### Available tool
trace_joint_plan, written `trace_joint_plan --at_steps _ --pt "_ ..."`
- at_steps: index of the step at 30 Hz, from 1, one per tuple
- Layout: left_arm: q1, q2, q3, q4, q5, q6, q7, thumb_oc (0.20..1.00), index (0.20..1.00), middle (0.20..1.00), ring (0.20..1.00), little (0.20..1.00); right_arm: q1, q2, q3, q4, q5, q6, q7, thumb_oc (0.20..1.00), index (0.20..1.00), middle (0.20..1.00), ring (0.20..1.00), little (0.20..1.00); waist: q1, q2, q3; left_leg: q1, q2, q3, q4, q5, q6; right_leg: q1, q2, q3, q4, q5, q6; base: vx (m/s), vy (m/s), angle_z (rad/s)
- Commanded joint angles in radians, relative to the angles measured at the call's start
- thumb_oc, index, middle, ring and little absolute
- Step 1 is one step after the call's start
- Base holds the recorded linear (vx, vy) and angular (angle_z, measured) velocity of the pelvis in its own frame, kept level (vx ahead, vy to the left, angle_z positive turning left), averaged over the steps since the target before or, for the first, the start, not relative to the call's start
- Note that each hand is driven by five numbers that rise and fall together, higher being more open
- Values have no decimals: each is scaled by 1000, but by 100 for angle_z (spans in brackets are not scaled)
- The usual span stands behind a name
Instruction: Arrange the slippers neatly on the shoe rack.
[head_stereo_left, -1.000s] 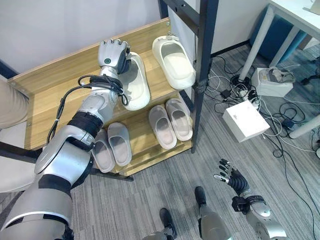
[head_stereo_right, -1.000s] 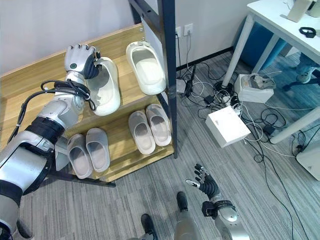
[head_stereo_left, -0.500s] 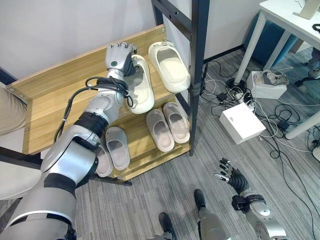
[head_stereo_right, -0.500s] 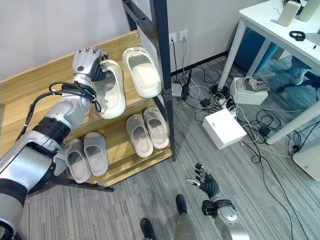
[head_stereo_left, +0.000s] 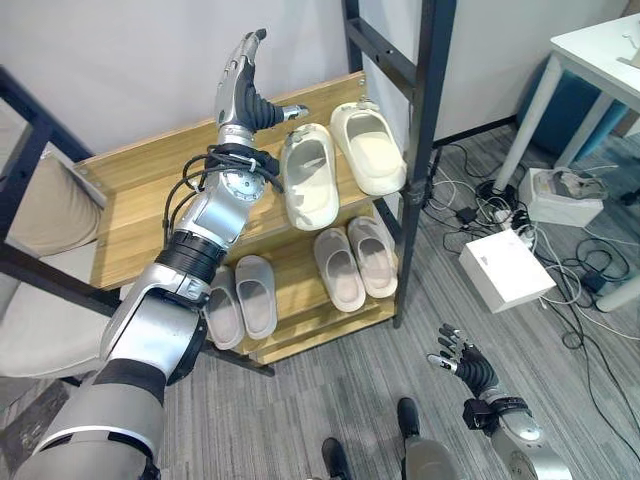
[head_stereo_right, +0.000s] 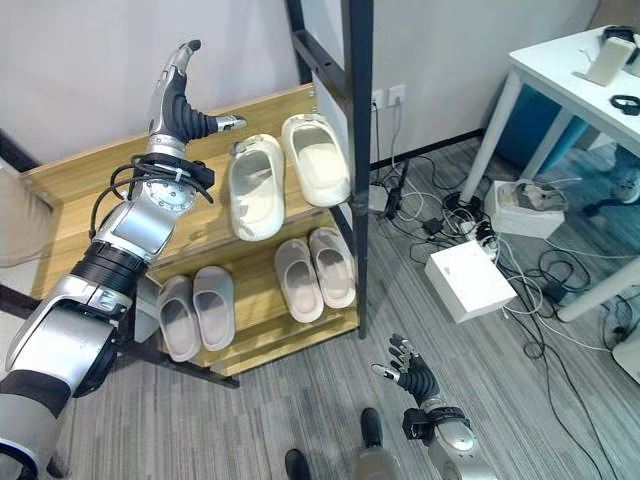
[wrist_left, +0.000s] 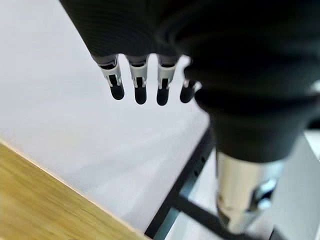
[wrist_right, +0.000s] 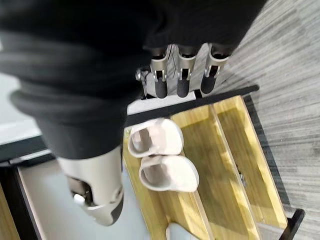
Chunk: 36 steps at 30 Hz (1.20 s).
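Looking pretty much done imo: the cream slippers (head_stereo_left: 340, 168) sit side by side on the shoe rack (head_stereo_left: 150, 215), top shelf, toes roughly same way, w/ two greyish pairs (head_stereo_left: 300, 280) lined up on the shelf below. Left hand (head_stereo_left: 243, 85) is raised above the top shelf, just left of the cream pair, fingers straight, holding nothing. Right hand (head_stereo_left: 462, 365) is held well above the floor in front of the rack, fingers relaxed, empty. Maybe a tiny nudge to square the left cream one, otherwise nothing left afaict.

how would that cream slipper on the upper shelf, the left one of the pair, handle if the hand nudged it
The cream slipper looks moulded in one thick piece, so it would probably slide as a whole rather than fold. It lies flat on its sole on smooth wood of the shoe rack, so it likely skids easily and is unlikely to tip. The left hand is raised clear of it.
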Motion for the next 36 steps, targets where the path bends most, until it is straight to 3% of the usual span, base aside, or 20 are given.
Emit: trace_joint_plan --at_steps 1,2,6,13,23,30,36 --pt "-18 -11 61 5 -299 -132 -33 1000 1000 1000 1000 1000 9 15 -15 -34 -16 -10 15 1000 1000 1000 1000 1000 18 -30 -5 45 -28 -81 -5 -69 -30 115 -5 -67 1 -156 78 -24 -34 12" --pt "45 -14 62 -71 -409 -154 -69 1000 1000 1000 1000 1000 22 14 -20 -43 -18 -2 16 1000 1000 1000 1000 1000 29 -33 -9 45 -28 -90 -5 -66 -30 120 -5 -74 1 -157 78 -6 -20 18" --pt "206 -32 36 -218 -540 -149 -140 1000 1000 1000 1000 1000 34 15 -19 -48 -19 13 23 1000 1000 1000 1000 1000 48 -38 -16 46 -30 -110 -5 -60 -31 128 -5 -92 1 -161 74 -21 -19 16" --pt "366 -33 -21 -297 -602 -80 -232 1000 1000 1000 1000 1000 44 9 -14 -54 33 42 58 1000 1000 1000 1000 1000 64 -42 -31 43 -28 -126 -5 -54 -32 132 -5 -102 1 -160 71 -10 -2 10" --pt "439 -79 -75 -233 -534 -9 -303 1000 1000 1000 1000 1000 41 -17 -6 -52 59 79 95 1000 1000 1000 1000 1000 53 -45 -48 45 -26 -117 -5 -56 -31 131 -5 -91 1 -154 71 -2 0 1" --pt "375 -178 -108 -167 -574 -16 -287 1000 1000 1000 1000 1000 17 -23 16 -43 71 84 96 1000 1000 1000 1000 1000 32 -37 -45 49 -27 -106 -5 -60 -30 130 -8 -85 1 -154 70 0 0 0" --pt "269 -245 -106 5 -602 -34 -255 1000 1000 1000 1000 1000 0 -30 40 -25 72 78 87 1000 1000 1000 1000 1000 2 -29 -34 52 -27 -91 -5 -64 -30 126 -7 -71 1 -154 71 0 0 0"
